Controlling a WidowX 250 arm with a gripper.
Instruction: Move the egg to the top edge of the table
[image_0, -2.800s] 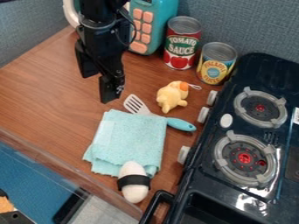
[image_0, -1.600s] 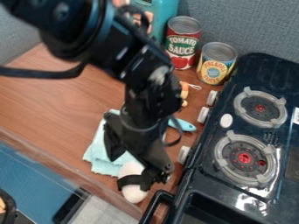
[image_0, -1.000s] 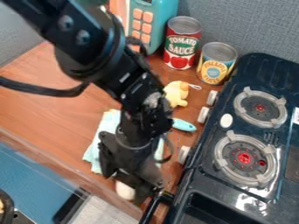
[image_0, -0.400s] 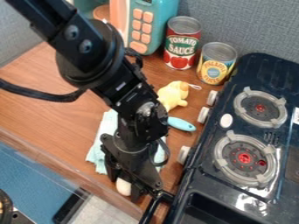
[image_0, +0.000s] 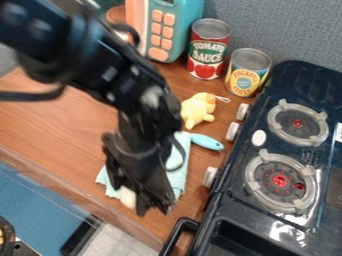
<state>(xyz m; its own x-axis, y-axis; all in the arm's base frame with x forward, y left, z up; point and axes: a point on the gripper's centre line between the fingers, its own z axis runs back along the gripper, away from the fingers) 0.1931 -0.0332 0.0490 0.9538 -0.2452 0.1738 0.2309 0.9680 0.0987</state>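
Hand (image_0: 142, 202) is low over the near part of the table (image_0: 60, 130), tilted, pinching the egg (image_0: 127, 198). Egg's pale end pokes out beside the fingers on the image-left side, rest hidden behind them. Can't tell if egg touches the table. Towel (image_0: 176, 179) lies under and behind the hand, partly covered by it; an edge shows on either side. Spatula (image_0: 207, 142) beyond the hand, to image right, blue handle visible. Yellow toy (image_0: 198, 111) farther beyond. Red can (image_0: 208, 50) and yellow can (image_0: 248, 72) upright, well past the hand, near the teal microwave (image_0: 167, 30). Stove (image_0: 267, 217) to image right of the hand, apart from it.
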